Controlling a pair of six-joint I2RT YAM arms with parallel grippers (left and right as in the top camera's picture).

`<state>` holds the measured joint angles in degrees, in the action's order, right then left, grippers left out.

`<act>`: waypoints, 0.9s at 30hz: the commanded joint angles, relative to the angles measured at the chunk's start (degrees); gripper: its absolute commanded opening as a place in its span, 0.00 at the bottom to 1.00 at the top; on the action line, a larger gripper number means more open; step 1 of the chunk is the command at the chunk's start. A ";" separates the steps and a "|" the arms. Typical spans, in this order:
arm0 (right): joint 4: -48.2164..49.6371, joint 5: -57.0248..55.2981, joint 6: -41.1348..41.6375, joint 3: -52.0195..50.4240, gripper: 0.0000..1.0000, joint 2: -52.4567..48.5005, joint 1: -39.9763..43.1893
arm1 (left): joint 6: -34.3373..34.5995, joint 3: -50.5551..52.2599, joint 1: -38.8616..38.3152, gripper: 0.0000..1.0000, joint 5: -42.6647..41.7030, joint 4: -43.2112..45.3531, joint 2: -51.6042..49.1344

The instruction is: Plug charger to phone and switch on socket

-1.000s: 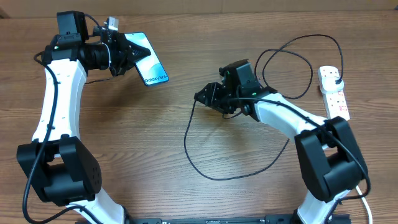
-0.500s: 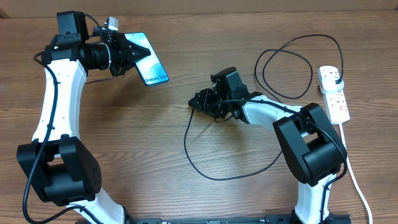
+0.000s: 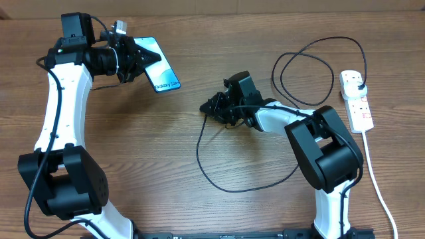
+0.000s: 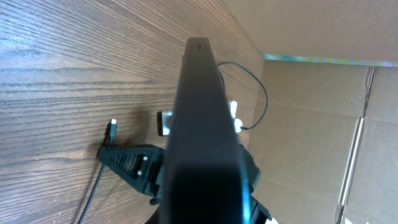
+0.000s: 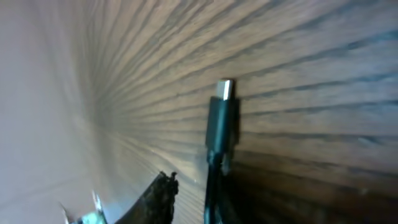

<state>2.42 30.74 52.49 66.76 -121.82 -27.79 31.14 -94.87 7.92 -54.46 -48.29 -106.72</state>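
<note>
Two arms, one phone, one charger, one socket; left end effector clamps the phone at the surface's far left; right end effector pinches the charger just behind its connector tip, mid-surface; its black plug sits in the socket, far right.

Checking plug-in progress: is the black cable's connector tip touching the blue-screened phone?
Apart. Overhead shows bare wood between the slim blue-screened phone and the black charger cable's connector tip.
</note>
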 commanded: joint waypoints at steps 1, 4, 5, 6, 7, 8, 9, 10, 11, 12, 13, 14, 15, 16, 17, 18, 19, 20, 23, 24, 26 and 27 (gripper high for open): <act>-0.11 -1.88 -0.46 0.07 0.11 -2.14 0.26 | 0.15 -0.66 0.28 0.04 -1.95 0.09 1.84; 0.87 1.75 -3.04 0.09 0.04 -2.03 1.62 | 0.13 -0.66 0.28 0.04 -1.97 0.09 1.84; 1.40 3.04 -3.82 0.09 0.04 -1.88 1.95 | 0.13 -0.66 0.26 0.04 -1.97 0.09 1.84; 1.90 5.18 -5.09 0.09 0.04 -1.42 2.60 | 0.13 -0.66 0.20 0.04 -2.03 0.09 1.84; 1.95 6.64 -5.97 0.09 0.04 -0.72 3.19 | 0.09 -0.66 0.15 0.04 -2.16 0.11 1.84; 1.84 7.65 -6.62 0.09 0.04 0.07 3.56 | 0.09 -0.66 0.07 0.04 -2.23 0.11 1.84; 1.68 9.33 -7.69 0.09 0.04 1.49 4.13 | -0.61 -0.66 -0.09 0.04 -2.84 0.17 1.84; 1.55 10.29 -8.11 0.09 0.04 2.36 4.44 | -1.03 -0.66 -0.17 0.04 -3.32 0.28 1.84; 1.01 11.69 -8.85 0.09 0.04 4.13 4.92 | -1.70 -0.66 -0.31 0.04 -4.33 0.52 1.84; 0.42 13.60 -9.77 0.09 0.04 6.71 5.35 | -2.05 -0.66 -0.44 0.04 -5.46 0.74 1.84; -0.11 14.78 -10.34 0.07 0.04 8.70 5.53 | -2.32 -0.66 -0.46 0.04 -6.38 1.14 1.84; -0.96 16.35 -10.86 0.07 0.04 11.54 5.68 | -2.95 -0.66 -0.46 0.04 -8.28 2.05 1.84; -1.92 17.18 -11.08 0.07 0.04 13.64 5.70 | -3.54 -0.66 -0.46 0.04 -10.75 3.41 1.84; -3.04 18.14 -12.15 0.07 0.04 16.15 5.70 | -3.54 -0.66 -0.46 0.04 -13.29 4.83 1.84; -3.43 18.64 -12.39 0.07 0.04 17.31 5.70 | -3.54 -0.66 -0.46 0.04 -14.62 5.62 1.84; -5.64 19.39 -12.57 0.07 0.04 20.41 5.70 | -3.52 -0.66 -0.46 0.04 -17.07 7.45 1.84; -7.10 19.76 -12.61 0.07 0.04 22.21 5.70 | -3.50 -0.66 -0.46 0.04 -18.43 8.44 1.84; -8.13 19.96 -13.05 0.07 0.04 23.45 5.70 | -3.50 -0.66 -0.46 0.04 -19.41 8.98 1.84; -14.08 19.67 -15.65 -0.13 0.04 28.96 5.70 | -3.52 -0.66 -0.46 0.04 -22.10 10.12 1.84; -15.39 19.67 -16.31 -0.35 0.04 30.16 5.68 | -3.50 -0.66 -0.46 0.04 -22.36 10.23 1.84; -18.51 19.69 -17.00 -1.55 0.04 33.57 5.57 | -3.52 -0.66 -0.46 0.04 -22.60 10.47 1.84; -18.64 19.82 -16.63 -2.54 0.04 35.06 5.53 | -3.48 -0.66 -0.46 0.04 -22.80 10.67 1.84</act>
<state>-15.29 49.30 38.39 66.59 -91.29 -22.15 28.64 -94.87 7.88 -72.25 -38.26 -106.72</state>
